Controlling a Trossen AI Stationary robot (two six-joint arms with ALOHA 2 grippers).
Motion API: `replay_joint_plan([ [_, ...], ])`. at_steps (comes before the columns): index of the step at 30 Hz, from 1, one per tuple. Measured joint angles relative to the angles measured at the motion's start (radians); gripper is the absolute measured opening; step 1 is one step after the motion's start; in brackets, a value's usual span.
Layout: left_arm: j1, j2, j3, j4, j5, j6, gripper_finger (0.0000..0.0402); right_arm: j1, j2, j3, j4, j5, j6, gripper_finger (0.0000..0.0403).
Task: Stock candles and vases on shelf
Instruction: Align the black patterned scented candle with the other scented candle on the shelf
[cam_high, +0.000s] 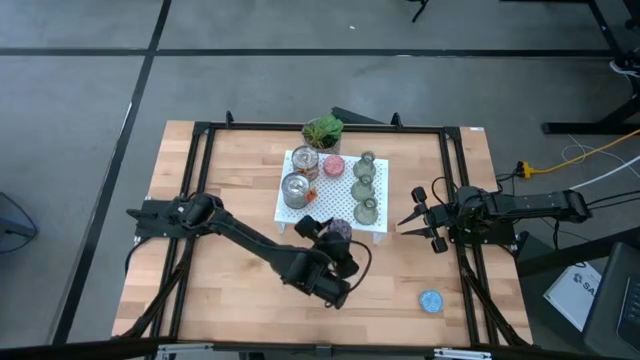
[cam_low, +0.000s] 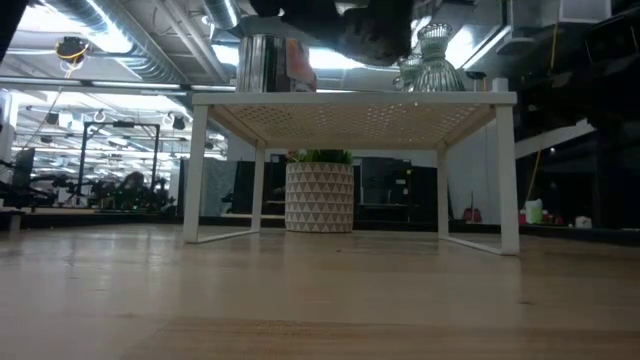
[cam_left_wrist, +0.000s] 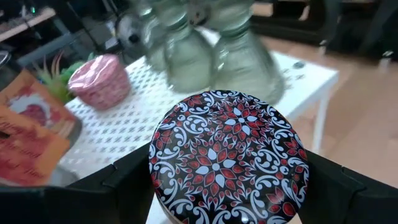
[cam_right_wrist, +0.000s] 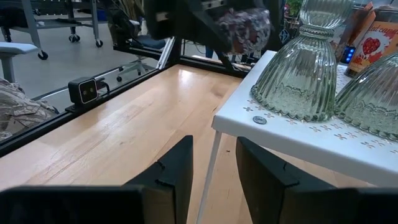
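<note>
The white perforated shelf carries two silver tin candles, a pink candle and three olive-green vases. My left gripper is at the shelf's near edge, shut on a dark candle with a red, white and black patterned top. The candle hangs above the shelf top, as the right wrist view shows. A light blue candle lies on the table at the near right. My right gripper waits open beside the shelf's right side, nothing between its fingers. My left gripper pinches the dark candle's round side wall between its two fingers, one on each opposite side. The fingers come from the table's near left, slanting slightly down. The candle is lifted clear, over the shelf's near edge, its patterned top toward the wrist camera.
A leafy potted plant stands behind the shelf's far edge. A black frame rail runs along the table's sides. Bare wooden tabletop lies to the near left of the shelf and below it.
</note>
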Motion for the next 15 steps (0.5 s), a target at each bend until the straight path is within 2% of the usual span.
replay_joint_plan([
  [5, 0.048, -0.003, 0.000, -0.110, 0.044, -0.070, 0.0294, 0.000, 0.000, 0.000, 0.000, 0.000, 0.000, 0.0124],
  [15, 0.109, -0.003, 0.000, -0.133, 0.044, -0.107, 0.0294, 0.000, 0.000, 0.000, 0.000, 0.000, 0.000, 0.0124],
])
